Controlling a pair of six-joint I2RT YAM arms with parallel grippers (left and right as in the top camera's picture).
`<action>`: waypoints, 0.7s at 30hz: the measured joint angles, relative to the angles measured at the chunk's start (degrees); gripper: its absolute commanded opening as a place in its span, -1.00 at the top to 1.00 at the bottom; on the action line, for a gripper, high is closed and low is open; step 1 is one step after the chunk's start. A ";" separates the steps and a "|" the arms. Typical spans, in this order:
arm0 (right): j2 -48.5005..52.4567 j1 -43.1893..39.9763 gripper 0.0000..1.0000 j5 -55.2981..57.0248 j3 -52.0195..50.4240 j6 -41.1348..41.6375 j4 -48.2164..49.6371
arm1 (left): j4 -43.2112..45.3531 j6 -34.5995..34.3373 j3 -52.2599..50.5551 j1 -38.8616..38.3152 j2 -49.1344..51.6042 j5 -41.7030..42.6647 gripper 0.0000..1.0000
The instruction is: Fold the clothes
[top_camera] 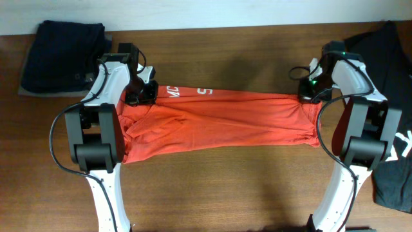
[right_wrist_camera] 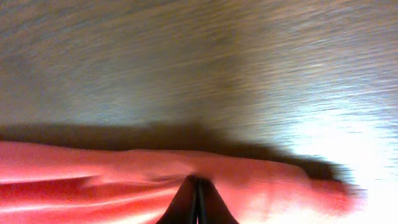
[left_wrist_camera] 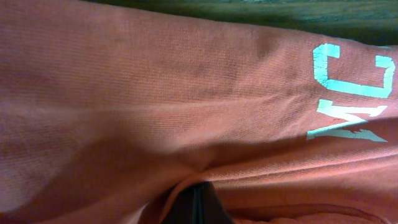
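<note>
Left hand (top_camera: 143, 92): fingers together, clamped on a pinch of red-orange fabric; the left wrist view shows cloth bunched around the closed tips (left_wrist_camera: 196, 204).
Right hand (top_camera: 309, 90): fingers together, clamped on the opposite end of the same edge; the right wrist view shows the tips (right_wrist_camera: 198, 200) buried in red cloth.
Grip locations: at 10 o'clock and 2 o'clock of the garment in the overhead view, both on its far edge.
Reason for grip: two end pinches hold that edge taut between the arms, so it can lie as one straight line.
T-shirt (top_camera: 219, 119): lies across the centre of the surface (top_camera: 225, 193) as a long band, creased towards 9 o'clock.
Lettering (top_camera: 187, 91): white, showing along the far edge just beside the left hand.
Step in hand: judged to be a straightening, far edge to be pulled straight and let go where it lies.
Risk: uneven pulling would skew the edge.
Dark folded garments (top_camera: 61, 55): at 10 o'clock, well apart.
Black T-shirt (top_camera: 394, 58): at 3 o'clock, near the right arm.
</note>
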 measured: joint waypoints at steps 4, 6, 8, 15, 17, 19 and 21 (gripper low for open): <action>1.73 -1.33 0.87 2.95 6.25 0.33 -6.58 | -1.92 0.02 2.34 0.20 0.00 -2.80 0.99; 2.16 -1.84 0.88 3.85 10.86 0.42 -11.15 | -4.07 0.00 5.25 0.42 0.00 -4.48 0.99; 2.25 -2.05 0.88 4.02 16.48 0.46 -16.68 | -6.78 -0.04 9.64 0.55 0.00 -5.79 0.99; 1.79 -0.17 0.92 -5.05 27.30 -1.36 -32.28 | -17.44 -0.26 20.68 -0.28 -0.09 -6.45 0.99; 1.77 1.90 0.92 -7.37 26.27 -2.62 -32.33 | -18.73 -0.28 20.90 -1.57 -0.15 -4.81 0.99; 1.77 5.09 0.92 -9.07 23.71 -3.30 -31.04 | -18.91 -0.28 20.26 -3.50 -0.15 -2.86 0.99; 1.77 8.15 0.92 -10.08 20.61 -3.76 -28.76 | -18.43 -0.28 19.23 -5.70 -0.15 -1.64 0.99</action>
